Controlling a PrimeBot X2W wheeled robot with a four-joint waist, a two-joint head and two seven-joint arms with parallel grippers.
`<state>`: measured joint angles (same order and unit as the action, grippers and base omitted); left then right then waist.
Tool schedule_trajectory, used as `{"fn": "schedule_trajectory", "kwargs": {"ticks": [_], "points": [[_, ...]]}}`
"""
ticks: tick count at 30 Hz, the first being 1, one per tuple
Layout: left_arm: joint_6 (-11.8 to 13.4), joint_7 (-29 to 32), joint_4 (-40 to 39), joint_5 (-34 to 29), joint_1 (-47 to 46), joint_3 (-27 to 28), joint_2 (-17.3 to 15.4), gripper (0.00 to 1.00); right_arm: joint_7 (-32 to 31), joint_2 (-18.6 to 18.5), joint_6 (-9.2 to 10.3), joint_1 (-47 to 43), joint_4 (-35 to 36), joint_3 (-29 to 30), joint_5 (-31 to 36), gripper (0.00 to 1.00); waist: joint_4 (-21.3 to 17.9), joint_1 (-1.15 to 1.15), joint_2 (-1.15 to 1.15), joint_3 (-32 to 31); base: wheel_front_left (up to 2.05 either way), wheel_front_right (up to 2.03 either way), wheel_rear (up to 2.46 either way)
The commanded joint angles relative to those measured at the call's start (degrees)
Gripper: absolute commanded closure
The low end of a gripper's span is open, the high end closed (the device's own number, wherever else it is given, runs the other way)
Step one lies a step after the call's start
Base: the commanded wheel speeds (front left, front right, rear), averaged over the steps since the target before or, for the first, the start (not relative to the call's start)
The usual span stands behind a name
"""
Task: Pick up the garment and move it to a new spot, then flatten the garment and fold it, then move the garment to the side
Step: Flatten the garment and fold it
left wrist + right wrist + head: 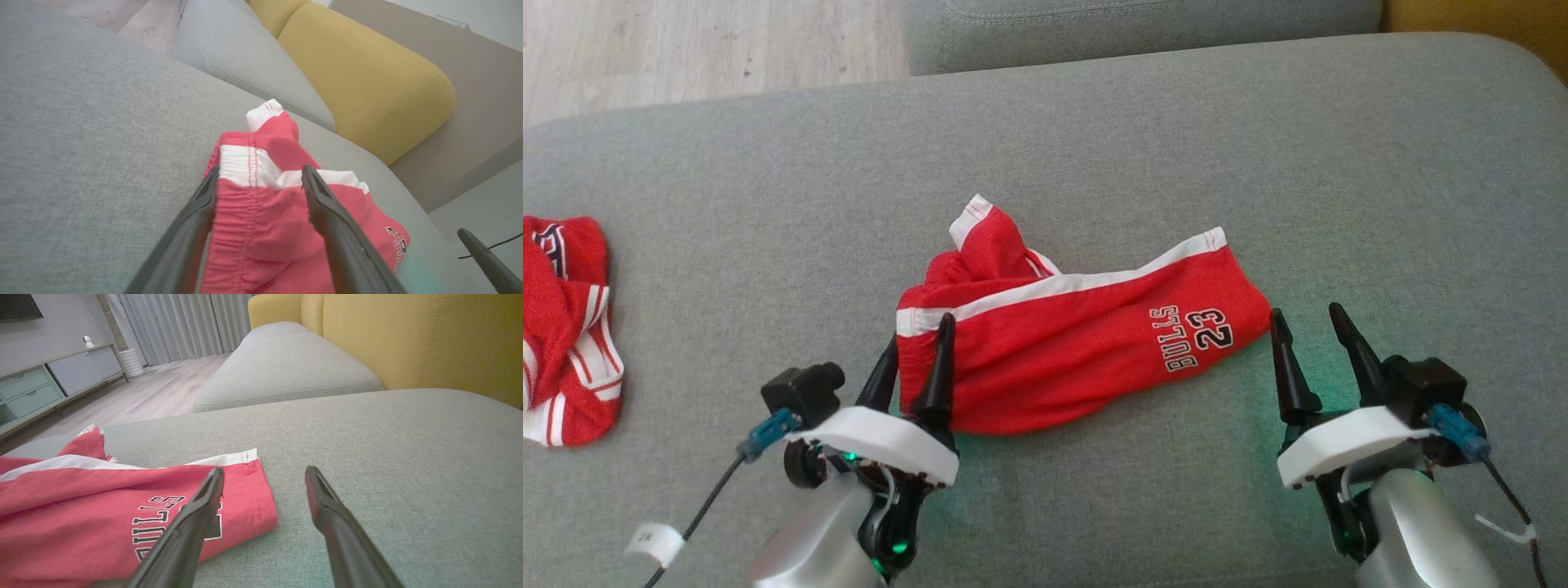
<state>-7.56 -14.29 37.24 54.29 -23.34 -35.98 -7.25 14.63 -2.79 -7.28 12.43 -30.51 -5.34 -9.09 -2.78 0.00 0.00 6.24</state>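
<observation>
The garment (pixel 1078 359), red shorts with white stripes and black "BULLS 23" lettering, lies crumpled on the grey sofa cushion (pixel 1094 147). My left gripper (pixel 920 331) is open at the shorts' left end. In the left wrist view its fingers stand on either side of the gathered waistband (pixel 253 212) without pinching it, the garment (pixel 265 228) lying between them. My right gripper (pixel 1304 312) is open just right of the leg hem. In the right wrist view its left finger (pixel 196 514) overlaps the lettered corner of the garment (pixel 81 506), and its right finger is over bare cushion.
A second red and white garment (pixel 564 327) lies bunched at the cushion's left edge. Another grey cushion (pixel 1143 24) sits beyond, with yellow back cushions (pixel 359 81) and wooden floor (pixel 686 49) at the far left. My right gripper's finger (pixel 486 261) shows in the left wrist view.
</observation>
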Motion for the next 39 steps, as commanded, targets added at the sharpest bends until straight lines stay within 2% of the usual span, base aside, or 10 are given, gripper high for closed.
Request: {"fn": "schedule_trajectory", "kwargs": {"ticks": [1,3,5,7,8,9,11,18,31,39], "points": [[0.08,-0.66,-1.89,0.23,-3.02,1.0,-1.46,0.03,0.37,-0.09,-0.21,2.54,1.75,-1.51,-0.47,0.0,0.01,0.0,0.0,-0.07,0.0,0.0,0.0],[0.08,-0.68,-3.26,1.18,-3.01,0.93,-1.92,0.14,0.37,-0.09,-0.21,2.44,1.71,-1.71,-0.69,0.0,0.11,0.0,0.0,-0.16,0.0,0.0,0.0],[0.08,-0.69,-4.26,1.52,-2.79,1.01,-2.26,0.17,0.37,-0.09,-0.21,2.34,1.67,-1.81,-0.9,0.0,0.2,0.0,0.0,-0.23,0.0,0.0,0.0],[0.08,-0.69,-4.94,1.75,-2.49,0.77,-2.46,0.25,0.37,-0.09,-0.21,2.29,1.61,-1.89,-0.97,0.0,0.24,0.0,0.0,-0.26,0.0,0.0,0.0],[0.08,-0.7,-5.27,1.85,-2.37,0.75,-2.55,0.51,0.37,-0.09,-0.21,2.28,1.56,-1.97,-1.01,0.0,0.23,0.0,0.0,-0.27,0.0,0.0,0.0],[0.08,-0.7,-5.69,1.82,-2.27,0.89,-2.65,0.64,0.37,-0.09,-0.21,2.27,1.53,-2.02,-1.03,0.0,0.23,0.0,0.0,-0.27,0.0,0.0,0.0],[0.08,-0.7,-6.74,1.16,-2.0,1.68,-2.74,1.0,0.37,-0.09,-0.21,2.23,1.52,-2.0,-1.03,0.0,0.3,0.0,0.0,-0.23,0.0,0.0,0.0],[0.08,-0.7,-7.81,-1.99,-1.02,3.12,-1.8,1.0,0.37,-0.09,-0.21,4.63,-0.08,-1.11,-1.99,0.0,0.92,0.0,0.0,1.19,0.0,0.0,0.0],[0.08,-0.71,-7.82,-5.32,-0.12,1.4,0.34,1.0,-2.41,-0.92,-0.21,22.34,-19.44,-1.02,-3.91,0.0,3.71,0.0,0.0,6.39,0.0,0.0,0.0],[0.08,-0.71,-7.97,-5.61,-1.52,0.48,0.9,1.0,-4.31,-1.33,-0.21,29.02,-27.86,-3.24,0.3,0.0,4.79,0.0,0.0,8.14,0.0,0.0,0.0]]}}
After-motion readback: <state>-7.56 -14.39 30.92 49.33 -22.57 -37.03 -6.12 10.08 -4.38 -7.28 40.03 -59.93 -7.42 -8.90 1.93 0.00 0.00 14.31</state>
